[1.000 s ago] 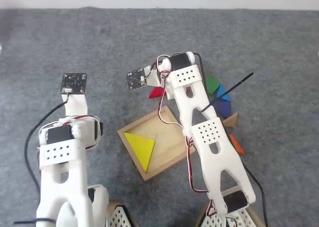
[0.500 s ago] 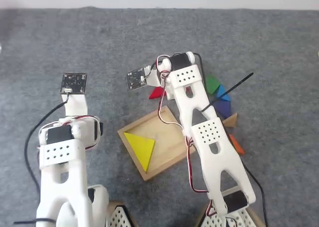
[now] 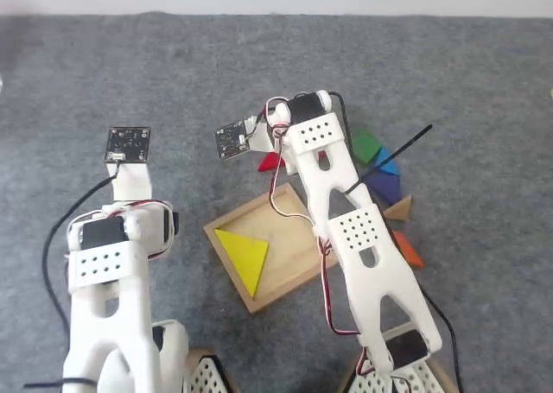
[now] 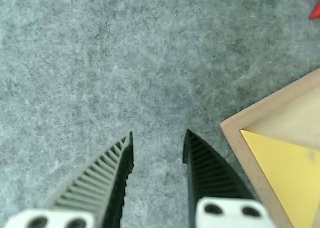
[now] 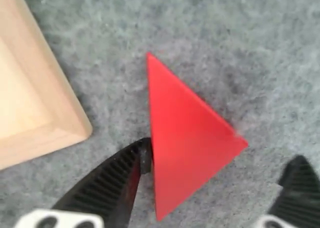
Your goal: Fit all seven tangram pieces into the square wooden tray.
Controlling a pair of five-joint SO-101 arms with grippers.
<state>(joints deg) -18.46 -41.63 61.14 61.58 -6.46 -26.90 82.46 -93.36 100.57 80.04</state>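
The square wooden tray (image 3: 285,253) lies mid-table with a yellow triangle (image 3: 244,256) inside it. A red triangle (image 5: 185,136) rests on the grey carpet just beyond the tray's far corner (image 5: 47,123). My right gripper (image 5: 220,175) is open and straddles it, one finger touching its edge, the other apart from it. In the high view the red triangle (image 3: 270,161) peeks out beside the right arm. Green (image 3: 365,144), blue (image 3: 386,163), purple (image 3: 386,186) and orange (image 3: 409,250) pieces lie right of the arm. My left gripper (image 4: 157,143) hangs open over bare carpet beside the tray's corner (image 4: 235,133).
A thin black rod (image 3: 393,155) slants over the coloured pieces at the right. Grey carpet (image 3: 173,73) covers the table, with open room at the far side and left. Both arm bases stand at the near edge.
The right arm has shifted slightly left and a touch back towards the near edge. The left arm has not moved.
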